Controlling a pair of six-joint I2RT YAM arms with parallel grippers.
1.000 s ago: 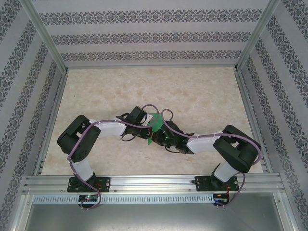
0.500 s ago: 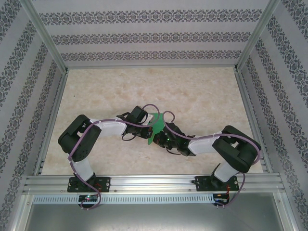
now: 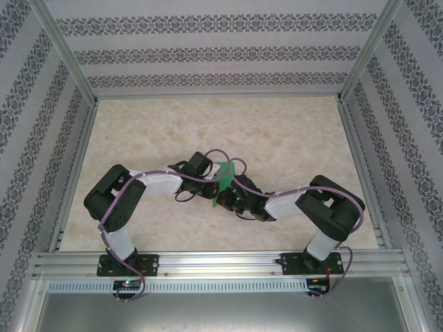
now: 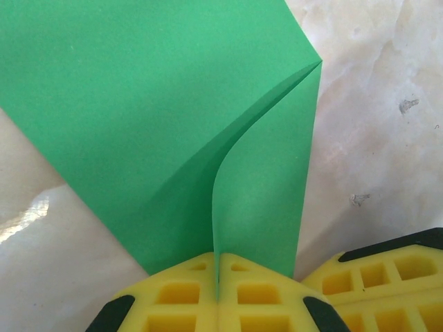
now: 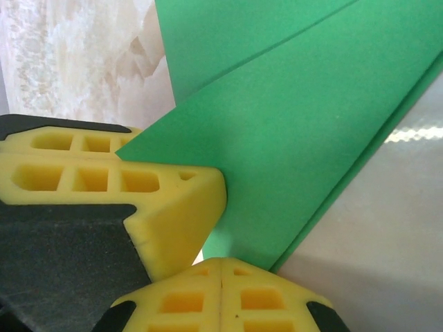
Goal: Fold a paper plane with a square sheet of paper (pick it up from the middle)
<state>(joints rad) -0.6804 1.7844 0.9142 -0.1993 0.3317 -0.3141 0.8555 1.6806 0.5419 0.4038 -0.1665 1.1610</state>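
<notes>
The green square sheet of paper is folded into overlapping flaps and held above the table's middle, where both arms meet. In the left wrist view the sheet of paper has a curved flap that runs to a sharp corner. My left gripper is shut on that flap's lower edge. The right gripper's yellow fingers sit close by at the lower right. In the right wrist view the folded paper runs down into my right gripper, which is shut on its edge. A left finger presses in beside it.
The marble-patterned tabletop stretches open behind and to both sides of the arms. Aluminium rails run along the near edge and uprights stand at the corners. Patterned walls close in the back and sides.
The right arm's elbow has swung inward to the left, and its wrist has pushed closer to the left gripper. More of the green paper is now covered between the two grippers.
</notes>
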